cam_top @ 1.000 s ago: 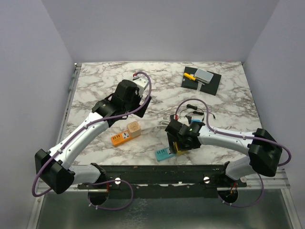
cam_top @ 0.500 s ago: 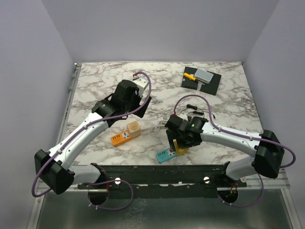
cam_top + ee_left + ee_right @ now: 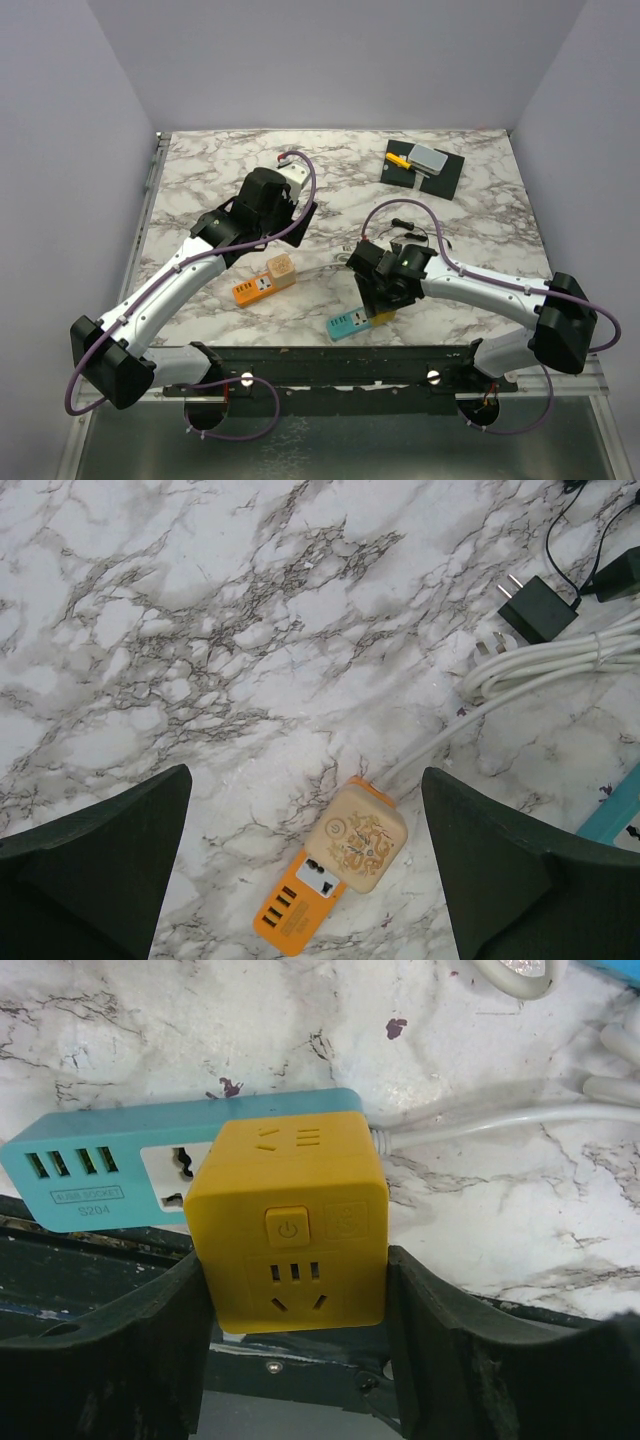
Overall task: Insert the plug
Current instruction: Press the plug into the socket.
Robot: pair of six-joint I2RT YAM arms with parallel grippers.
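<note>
A black plug (image 3: 535,608) with two prongs lies on the marble in the left wrist view, beside a coiled white cable (image 3: 560,660); in the top view it lies at mid-table (image 3: 400,224). My left gripper (image 3: 305,780) hangs open above an orange power strip (image 3: 300,905) that carries a beige cube adapter (image 3: 365,838). My right gripper (image 3: 295,1290) is at the near edge. Its fingers (image 3: 160,1320) press both sides of a yellow cube socket (image 3: 290,1215) on a teal power strip (image 3: 90,1165).
A black mat (image 3: 445,180) with a grey block and a yellow piece lies at the back right. A black rail (image 3: 330,360) runs along the near table edge under the teal strip (image 3: 345,325). Thin black wires (image 3: 420,235) trail near the right arm.
My right gripper has closed its jaws from wide open onto the sides of the yellow cube socket and shifted slightly. The left arm has stayed where it was.
</note>
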